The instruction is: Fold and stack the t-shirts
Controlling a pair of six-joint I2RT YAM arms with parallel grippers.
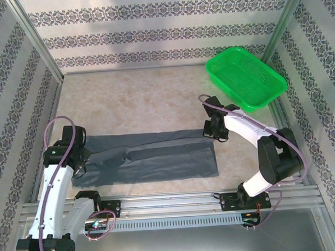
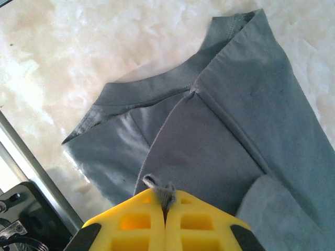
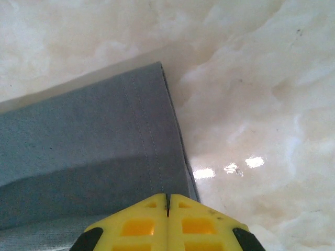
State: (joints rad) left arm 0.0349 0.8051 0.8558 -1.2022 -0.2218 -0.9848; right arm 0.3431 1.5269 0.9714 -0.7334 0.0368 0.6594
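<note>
One dark slate-grey t-shirt (image 1: 158,159) lies across the near half of the table as a long band, partly folded lengthwise. My left gripper (image 1: 82,163) is at its left end by the collar. In the left wrist view the left gripper (image 2: 166,196) is shut, with a tuft of the t-shirt (image 2: 220,130) pinched between its yellow fingers. My right gripper (image 1: 210,132) is at the shirt's far right corner. In the right wrist view the right gripper (image 3: 167,197) is shut over the stitched hem of the t-shirt (image 3: 89,136), and the fabric runs in under its tips.
A bright green mesh basket (image 1: 246,76) stands at the back right corner with nothing in it. Patterned walls close in the table on three sides. A metal rail (image 1: 177,203) runs along the near edge. Bare marbled tabletop (image 1: 138,99) lies behind the shirt.
</note>
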